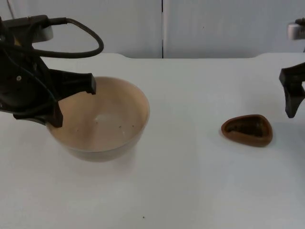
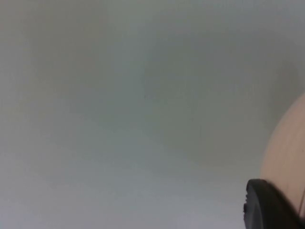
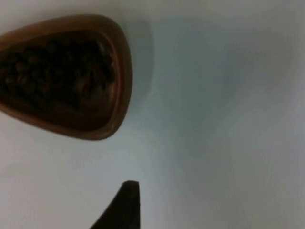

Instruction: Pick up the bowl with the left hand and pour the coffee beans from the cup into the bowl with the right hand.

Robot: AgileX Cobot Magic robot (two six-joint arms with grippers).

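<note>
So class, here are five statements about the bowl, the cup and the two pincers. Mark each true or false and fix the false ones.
1. The cup holds coffee beans. True.
2. The bowl is full of beans. False: it holds only a few specks.
3. The left pincer is at the bowl's rim. True.
4. The right pincer grips the cup. False: it hangs beside the cup, apart from it.
5. The cup stands inside the bowl. False: it sits apart on the table.
</note>
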